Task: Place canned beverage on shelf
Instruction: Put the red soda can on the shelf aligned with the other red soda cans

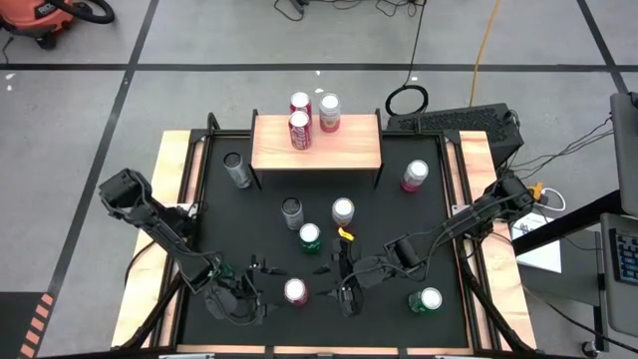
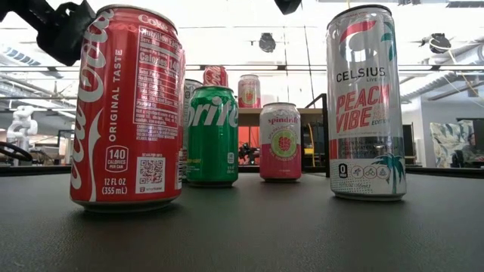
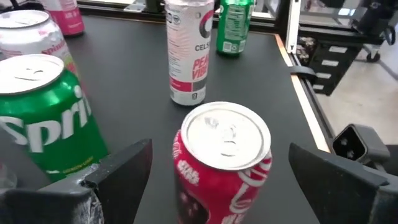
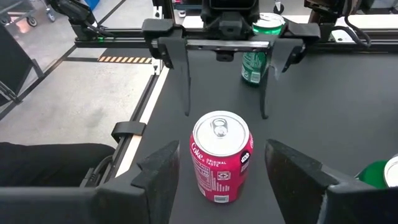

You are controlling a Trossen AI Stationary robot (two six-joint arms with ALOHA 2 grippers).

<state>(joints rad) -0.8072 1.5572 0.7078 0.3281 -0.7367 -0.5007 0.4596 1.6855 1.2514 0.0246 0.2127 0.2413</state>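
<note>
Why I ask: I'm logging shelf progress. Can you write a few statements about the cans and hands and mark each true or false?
1. Three cans stand on the shelf. True.
2. The Coke can lies on its side. False: it stands upright on the black mat.
3. The left hand is shut on the Coke can. False: its fingers are open, with gaps on both sides of the can.
4. The Sprite can is on the shelf. False: it stands on the mat.
5. The right hand is open, facing the Coke can. True.

Red Coke can (image 1: 296, 291) upright on mat; wood-topped shelf (image 1: 349, 150) beyond
</note>
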